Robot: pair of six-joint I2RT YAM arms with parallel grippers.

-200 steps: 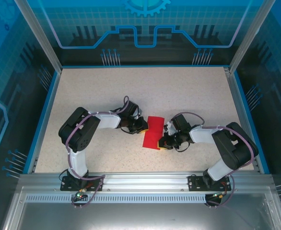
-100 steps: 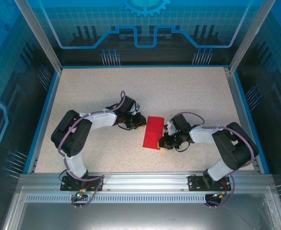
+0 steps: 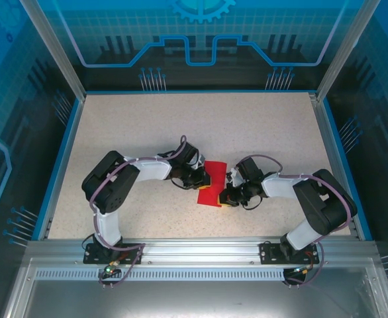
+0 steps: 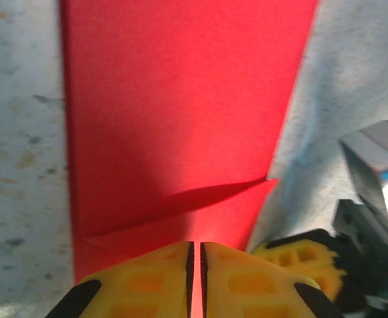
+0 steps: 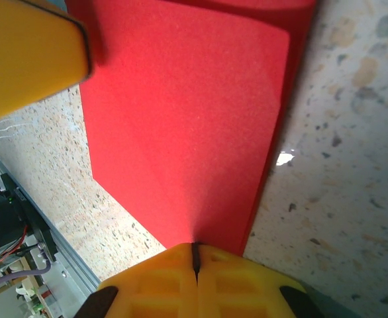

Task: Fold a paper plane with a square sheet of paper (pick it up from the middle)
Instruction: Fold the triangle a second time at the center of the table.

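Nearest to the arm bases, the right pincer (image 3: 224,196) stands at the near right corner of the square sheet of paper (image 3: 215,171). Its yellow jaws are pressed fully together. In the right wrist view the red corner narrows to a point and runs into the seam between them, so this pincer grips the sheet by that corner.

The sheet lies on the speckled surface (image 3: 247,126) between the two pincers and spreads away from the right pincer toward the far side. It is not a flat square now. In the left wrist view one flap lies folded over the rest, and its slanted edge casts a shadow across the red.

A little farther back, the left pincer (image 3: 202,179) is at the left edge of the sheet and overlaps it. Its jaws are closed to a very thin slit with red showing inside, not yet nipping the paper at this edge. Beyond the sheet, the surface goes on to the far blue rim.
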